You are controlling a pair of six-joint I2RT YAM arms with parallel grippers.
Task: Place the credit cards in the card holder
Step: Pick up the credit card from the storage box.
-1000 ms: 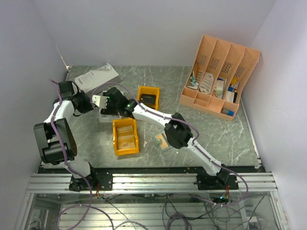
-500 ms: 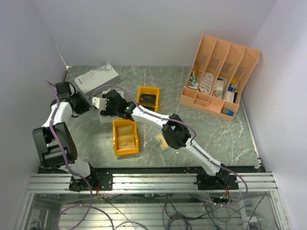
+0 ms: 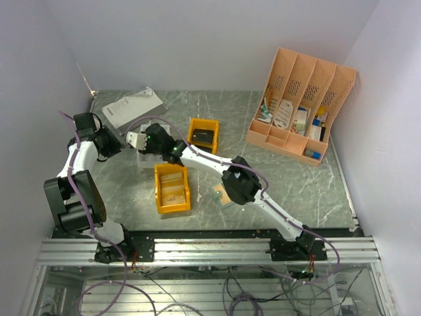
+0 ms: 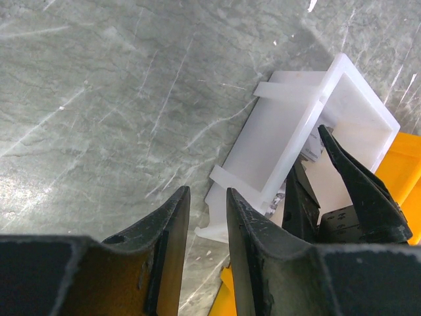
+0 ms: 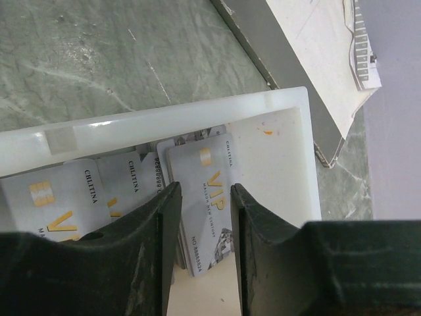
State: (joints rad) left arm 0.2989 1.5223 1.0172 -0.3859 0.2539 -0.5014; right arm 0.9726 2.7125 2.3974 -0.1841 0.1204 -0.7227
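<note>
On the grey-green marble desk (image 3: pixel 296 178) between pale walls (image 3: pixel 197 39), the card holder (image 3: pixel 222 195) lies by the nearer yellow bin (image 3: pixel 172 187), well apart from both tools. The right tool (image 5: pixel 204 188) hangs slightly spread over silver credit cards (image 5: pixel 200 220) in a white tray (image 5: pixel 197 108); the left tool (image 4: pixel 207 197), narrowly parted and empty, sits beside it.

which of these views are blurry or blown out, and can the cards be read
Right wrist: the right end effector is soft up close, but the cards are sharp, VIP legible. Left wrist: the left end effector is blurred near the lens, and the white bin glares, nearly blown out. Top: even light, sharp, cards not discernible.
</note>
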